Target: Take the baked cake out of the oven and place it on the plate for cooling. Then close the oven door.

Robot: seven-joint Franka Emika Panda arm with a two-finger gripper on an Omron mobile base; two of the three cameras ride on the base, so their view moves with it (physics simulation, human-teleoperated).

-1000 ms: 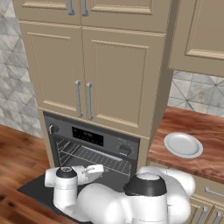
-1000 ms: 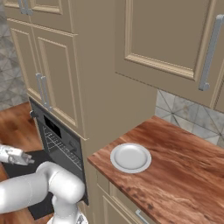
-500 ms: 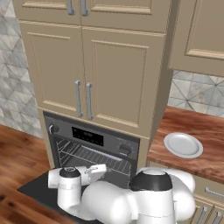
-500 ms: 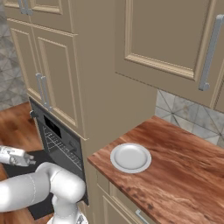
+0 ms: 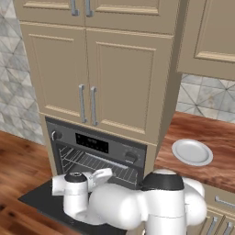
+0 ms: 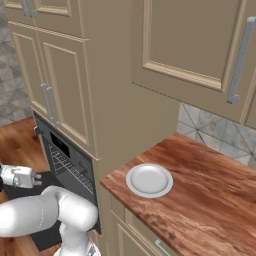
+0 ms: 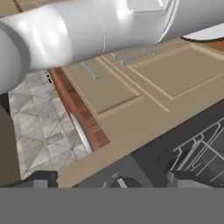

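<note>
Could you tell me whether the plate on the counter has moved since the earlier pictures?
No. The plate sits at the same spot on the wooden counter, equally far from the counter's front edge in both base views.

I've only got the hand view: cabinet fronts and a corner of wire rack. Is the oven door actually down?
Observer: Yes. From the left base view, the oven door lies flat and open beneath the arm.
Operator: Where's the plate?
Observer: The plate sits bare on the wooden counter, to the right of the oven.
Operator: And my gripper, relative to the opening?
Observer: The gripper is open, above the door, at the oven's mouth and about level with the wire racks.
</note>
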